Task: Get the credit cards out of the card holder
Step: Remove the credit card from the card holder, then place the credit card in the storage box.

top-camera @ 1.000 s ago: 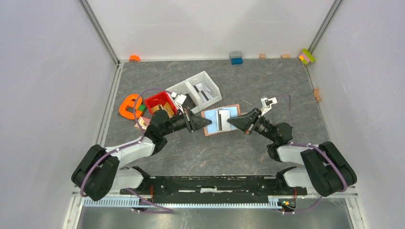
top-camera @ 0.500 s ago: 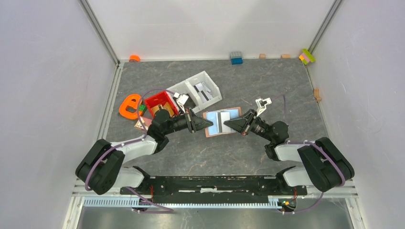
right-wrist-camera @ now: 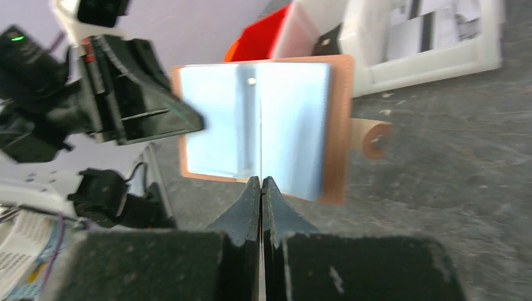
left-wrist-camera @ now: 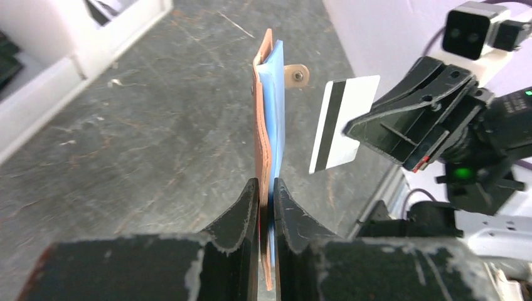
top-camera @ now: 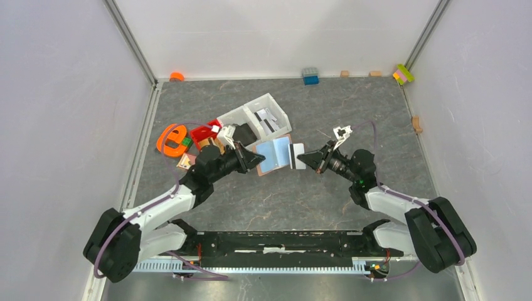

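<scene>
**Item 1 — card holder** (top-camera: 274, 155): tan-brown, folded open, pale blue inner face toward the top cam. Approx. centre of table (top-camera: 326, 207); appears lifted off the surface. Small closing tab (left-wrist-camera: 296, 75) w/ snap sticks out from one edge. Whether the blue is lining or a card tucked inside: cannot tell.

**Item 2 — left gripper** (top-camera: 259, 160): at 9 o'clock of the holder, jaws clamped on its edge. Left wrist view has the holder edge-on, w/ both fingers (left-wrist-camera: 248, 207) pressed flat against it.

**Item 3 — credit card** (top-camera: 298, 157): white w/ black stripe, at 3 o'clock of the holder and out of it. Left wrist view shows a clear gap btwn card and holder.

**Item 4 — right gripper** (top-camera: 308, 161): at 3 o'clock of the card, jaws pinched tight on the card. In right wrist view the card is edge-on, a thin line rising from the closed fingertips, w/ the opened holder behind it.

**Misc., positions taken from the holder in top view:**
- White tray (top-camera: 246, 106) w/ white-and-black packets, at 11 o'clock.
- Red bin (top-camera: 202, 130), at 10 o'clock.
- Orange piece (top-camera: 170, 134), further out, approx. 9–10 o'clock.
- Blue block (top-camera: 310, 76), at 1 o'clock by the far wall.
</scene>
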### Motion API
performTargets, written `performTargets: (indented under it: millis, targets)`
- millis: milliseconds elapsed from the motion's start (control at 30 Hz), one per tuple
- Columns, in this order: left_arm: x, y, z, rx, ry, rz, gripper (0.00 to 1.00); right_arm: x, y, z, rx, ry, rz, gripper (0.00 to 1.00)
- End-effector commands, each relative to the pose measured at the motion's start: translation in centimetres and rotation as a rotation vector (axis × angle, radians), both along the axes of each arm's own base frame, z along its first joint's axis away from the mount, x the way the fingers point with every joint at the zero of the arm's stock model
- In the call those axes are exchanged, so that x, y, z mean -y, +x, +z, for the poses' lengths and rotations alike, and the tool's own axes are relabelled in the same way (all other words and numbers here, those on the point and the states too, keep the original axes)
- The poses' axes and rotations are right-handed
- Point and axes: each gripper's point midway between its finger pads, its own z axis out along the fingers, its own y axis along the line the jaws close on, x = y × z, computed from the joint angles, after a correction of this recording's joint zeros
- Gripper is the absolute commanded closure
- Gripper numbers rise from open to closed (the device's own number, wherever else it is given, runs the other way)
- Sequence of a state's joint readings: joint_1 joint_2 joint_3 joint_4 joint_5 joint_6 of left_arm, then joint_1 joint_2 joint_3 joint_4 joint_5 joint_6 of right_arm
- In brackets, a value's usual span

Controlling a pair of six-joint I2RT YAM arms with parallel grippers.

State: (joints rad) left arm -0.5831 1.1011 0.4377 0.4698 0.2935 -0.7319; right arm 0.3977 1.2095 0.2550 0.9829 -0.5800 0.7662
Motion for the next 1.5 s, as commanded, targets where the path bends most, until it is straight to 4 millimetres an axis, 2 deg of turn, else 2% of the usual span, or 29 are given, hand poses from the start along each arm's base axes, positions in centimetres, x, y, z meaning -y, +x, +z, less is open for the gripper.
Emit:
performTargets:
  millis: [0, 100, 300, 533, 700, 1033, 1133, 1300, 1433, 1467]
  targets:
    - [-2.5, 1.8, 0.9, 0.072, 0.089, 0.143, 0.98, 1.7, 3.9, -0.4, 0.059, -0.197, -0.159, 1.00]
    - [-3.4, 1.8, 1.1, 0.082, 0.108, 0.180, 0.98, 2.3, 6.0, -0.2, 0.064, -0.250, -0.228, 1.00]
    - [-5.2, 1.6, 2.3, 0.127, 0.090, 0.261, 0.98, 0.4, 9.5, -1.1, 0.019, -0.321, -0.199, 1.00]
    - [-8.8, 1.5, 3.7, 0.176, 0.016, 0.451, 0.98, -3.4, 13.5, -2.0, 0.000, -0.402, -0.132, 1.00]
    - [-10.2, 0.7, 4.9, 0.206, -0.057, 0.507, 0.98, -6.1, 16.0, -2.2, 0.001, -0.419, -0.114, 1.00]
    - [-10.3, -0.3, 6.1, 0.209, -0.149, 0.495, 0.98, -10.5, 21.4, -3.7, -0.004, -0.461, -0.097, 1.00]
    - [-10.1, -0.5, 6.3, 0.205, -0.164, 0.481, 0.98, -11.6, 22.8, -4.8, -0.012, -0.496, -0.081, 1.00]
    - [-10.6, -0.5, 6.1, 0.209, -0.163, 0.505, 0.98, -13.5, 22.7, -7.2, -0.045, -0.520, -0.029, 0.98]
    - [-10.5, -0.5, 6.2, 0.211, -0.162, 0.500, 0.98, -13.6, 23.4, -7.3, -0.036, -0.539, -0.058, 0.92]
    - [-10.4, -0.5, 6.1, 0.210, -0.161, 0.497, 0.98, -13.6, 23.6, -7.2, -0.032, -0.543, -0.066, 0.88]
